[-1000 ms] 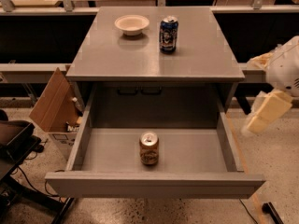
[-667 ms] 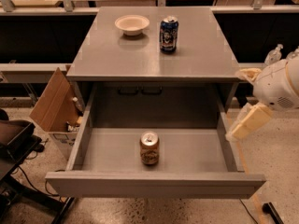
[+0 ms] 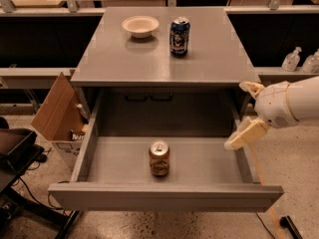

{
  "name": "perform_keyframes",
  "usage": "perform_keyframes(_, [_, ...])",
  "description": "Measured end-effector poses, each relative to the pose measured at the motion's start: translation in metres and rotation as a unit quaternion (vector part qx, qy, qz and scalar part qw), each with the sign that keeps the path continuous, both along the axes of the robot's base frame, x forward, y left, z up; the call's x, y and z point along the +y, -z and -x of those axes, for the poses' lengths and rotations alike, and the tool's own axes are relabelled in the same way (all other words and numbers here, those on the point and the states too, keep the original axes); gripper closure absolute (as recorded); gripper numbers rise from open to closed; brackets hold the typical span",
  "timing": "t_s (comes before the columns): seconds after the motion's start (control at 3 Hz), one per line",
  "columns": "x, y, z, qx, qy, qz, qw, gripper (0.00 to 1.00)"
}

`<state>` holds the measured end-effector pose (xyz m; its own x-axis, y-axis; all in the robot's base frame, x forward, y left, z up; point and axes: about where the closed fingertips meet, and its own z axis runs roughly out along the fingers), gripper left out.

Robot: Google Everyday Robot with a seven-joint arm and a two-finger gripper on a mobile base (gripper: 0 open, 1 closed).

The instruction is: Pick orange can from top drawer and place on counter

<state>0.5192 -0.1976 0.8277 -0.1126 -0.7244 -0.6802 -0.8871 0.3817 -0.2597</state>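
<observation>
The orange can stands upright in the middle of the open top drawer, near its front panel. The counter is the grey cabinet top above the drawer. My gripper comes in from the right, over the drawer's right side wall, well to the right of the can and not touching it. Its two cream fingers are spread apart and hold nothing.
A dark blue can and a pale bowl stand at the back of the counter. A cardboard box leans left of the cabinet. A black chair is at far left. Clear bottles sit on a shelf at right.
My gripper has moved left and down from beside the cabinet to the drawer's right wall. The orange can has not moved.
</observation>
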Motion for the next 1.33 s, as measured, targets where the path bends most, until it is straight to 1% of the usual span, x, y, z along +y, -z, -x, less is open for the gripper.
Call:
perform_keyframes(0.33, [0.011, 0.013, -0.008, -0.004, -0.007, -0.037, 0.9993, 0.0])
perform_keyframes(0.67, [0.051, 0.041, -0.027, -0.002, -0.042, -0.107, 0.9933, 0.0])
perform_keyframes(1.0, [0.093, 0.063, -0.04, 0.008, -0.092, -0.169, 0.9813, 0.0])
perform_keyframes(1.33, [0.121, 0.081, -0.039, 0.03, -0.145, -0.205, 0.9674, 0.0])
